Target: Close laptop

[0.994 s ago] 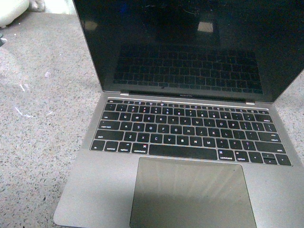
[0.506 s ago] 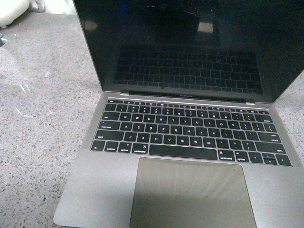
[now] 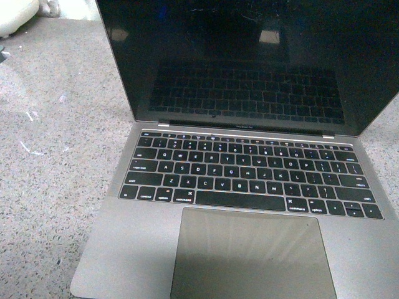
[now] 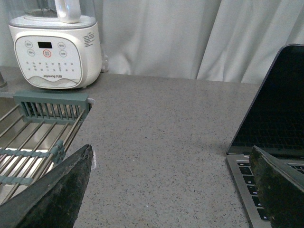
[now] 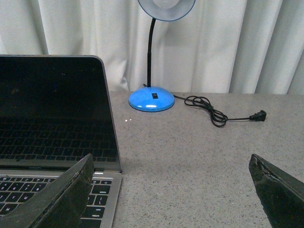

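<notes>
Front view: space-grey metal laptop (image 3: 249,187) with black keys lies open on the speckled grey stone countertop (image 3: 56,187), filling the frame from centre out to 3 o'clock, with its front edge toward the robot.
Lid: glossy black screen (image 3: 249,62) stands a little past upright and leans away toward 12 o'clock; its top edge is cut off in this view.
Deck: black keyboard (image 3: 249,174) sits behind the large grey trackpad (image 3: 249,255), and nothing rests on either.
Handling: likely stiff and fairly heavy, so the base should stay put. The hinge probably resists evenly. The glass looks slick and easy to mark.
Where to hold: best judged as the top rim of the lid near its middle, pushed from behind toward 6 o'clock, with contact on the metal edge and not the screen face.
Risk: pressing at one corner (image 5: 97,59) could twist the lid or skid the base.
Left gripper (image 4: 171,156): jaws spread wide, nothing between them, off the laptop's 9 o'clock side, apart from it.
Right gripper (image 5: 171,161): jaws likewise spread and empty, off the 3 o'clock side.
Left surroundings: white plastic blender base (image 4: 56,47) at about 10 o'clock, with a grey-green slatted drying rack (image 4: 42,123) in front of it.
Right surroundings: blue-based gooseneck desk lamp (image 5: 152,99) at about 1 o'clock, its coiled black cord (image 5: 213,111) trailing toward 3 o'clock.
</notes>
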Robot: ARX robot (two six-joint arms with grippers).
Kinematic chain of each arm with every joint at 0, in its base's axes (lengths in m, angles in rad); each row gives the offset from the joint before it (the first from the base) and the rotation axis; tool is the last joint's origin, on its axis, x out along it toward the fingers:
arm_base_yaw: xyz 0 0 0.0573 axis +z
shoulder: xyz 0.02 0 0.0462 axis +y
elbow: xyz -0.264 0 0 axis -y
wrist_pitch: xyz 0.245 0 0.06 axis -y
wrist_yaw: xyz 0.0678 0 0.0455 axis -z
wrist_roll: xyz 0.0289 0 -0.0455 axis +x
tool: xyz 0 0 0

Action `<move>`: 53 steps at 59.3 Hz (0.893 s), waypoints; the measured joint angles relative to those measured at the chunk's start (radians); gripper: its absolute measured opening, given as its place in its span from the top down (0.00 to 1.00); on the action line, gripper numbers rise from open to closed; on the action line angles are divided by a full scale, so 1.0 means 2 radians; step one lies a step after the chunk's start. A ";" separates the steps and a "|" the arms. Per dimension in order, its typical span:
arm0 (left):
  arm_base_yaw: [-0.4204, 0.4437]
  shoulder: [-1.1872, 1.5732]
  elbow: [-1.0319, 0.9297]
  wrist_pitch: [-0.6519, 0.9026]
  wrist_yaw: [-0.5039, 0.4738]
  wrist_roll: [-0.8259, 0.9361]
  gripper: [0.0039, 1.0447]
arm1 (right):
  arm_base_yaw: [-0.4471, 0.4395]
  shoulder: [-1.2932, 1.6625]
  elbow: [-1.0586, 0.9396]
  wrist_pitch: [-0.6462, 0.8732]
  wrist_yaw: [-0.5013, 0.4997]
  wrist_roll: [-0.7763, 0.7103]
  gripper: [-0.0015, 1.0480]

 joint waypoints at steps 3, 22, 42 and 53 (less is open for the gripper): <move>0.000 0.000 0.000 0.000 0.000 0.000 0.06 | 0.000 0.000 0.000 0.000 0.000 0.000 0.09; 0.000 0.000 0.000 0.000 0.000 0.001 0.26 | 0.000 0.000 0.000 0.000 0.000 0.001 0.32; 0.039 0.062 0.031 -0.113 0.121 -0.131 0.84 | 0.043 0.042 0.028 -0.076 0.125 0.127 0.87; 0.028 0.064 0.037 -0.112 0.108 -0.189 0.96 | 0.071 0.045 0.031 -0.038 0.153 0.138 0.99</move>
